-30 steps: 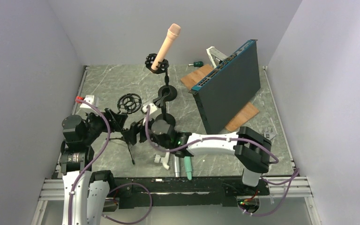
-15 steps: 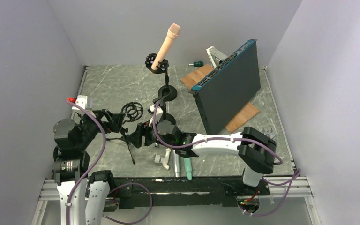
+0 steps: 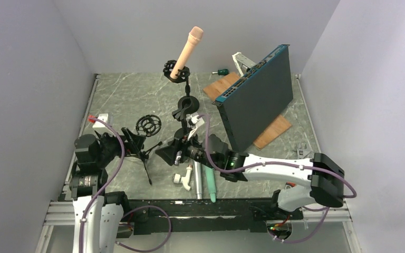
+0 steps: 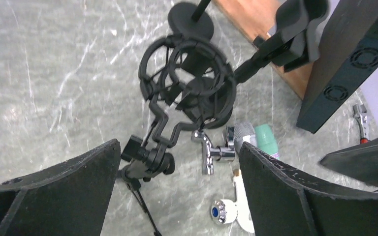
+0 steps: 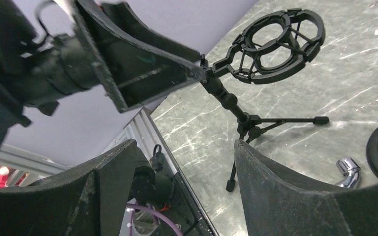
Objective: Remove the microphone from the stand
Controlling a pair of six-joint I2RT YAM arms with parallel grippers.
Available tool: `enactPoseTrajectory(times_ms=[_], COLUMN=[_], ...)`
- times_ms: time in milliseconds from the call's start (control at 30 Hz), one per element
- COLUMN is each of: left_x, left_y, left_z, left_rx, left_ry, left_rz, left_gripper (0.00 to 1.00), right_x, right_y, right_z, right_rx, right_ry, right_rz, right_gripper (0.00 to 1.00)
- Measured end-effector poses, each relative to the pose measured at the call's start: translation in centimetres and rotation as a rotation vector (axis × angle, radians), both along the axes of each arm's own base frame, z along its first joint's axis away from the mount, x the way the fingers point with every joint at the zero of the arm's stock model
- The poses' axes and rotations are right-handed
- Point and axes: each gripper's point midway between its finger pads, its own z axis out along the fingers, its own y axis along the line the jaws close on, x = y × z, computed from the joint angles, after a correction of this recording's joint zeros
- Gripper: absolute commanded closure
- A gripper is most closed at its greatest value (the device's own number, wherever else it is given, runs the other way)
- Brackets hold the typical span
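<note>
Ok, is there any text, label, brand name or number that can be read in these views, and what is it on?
No text can be read in any view.
Dark flat equipment box with a teal front edge: front markings too small to read.
Black finger of the left gripper: a faint greenish mark, too blurred to read.

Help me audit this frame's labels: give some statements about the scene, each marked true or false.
1. The peach microphone sits in the tall stand. True.
2. The shock mount on the small tripod holds a microphone. False: it is empty.
3. The left tool and right tool are both open. True.
4. The green microphone stands upright. False: it lies flat.
</note>
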Motion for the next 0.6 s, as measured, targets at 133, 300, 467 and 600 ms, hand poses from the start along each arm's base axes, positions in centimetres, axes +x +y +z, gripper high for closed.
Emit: enactPoseTrajectory(times_ms=[133, 300, 467, 600], left_x=[-0.4, -0.2, 0.3, 0.4], left_y=[-0.3, -0.6, -0.8, -0.9], left_z=[-2.9, -4.0, -5.7, -7.7], left_rx=[-0.028, -0.047, -0.072, -0.079], left_ry=[0.051, 0.077, 0.114, 0.161], left_rz=[0.002, 0.017, 0.038, 0.053], left_gripper=[0.08, 0.13, 0.25, 0.32], right_x=[-0.3, -0.7, -1.0, -1.2], right_y=[-1.6, -3.9, -6.0, -7.5], right_z=[0.3, 0.4, 0.8, 1.2], right_rx=[0.009, 0.021, 0.047, 0.069], right_ry=[-0.015, -0.025, -0.035, -0.042], right_rz=[-0.011, -0.036, -0.063, -0.084], right_gripper=[0.25, 0.25, 0.24, 0.24])
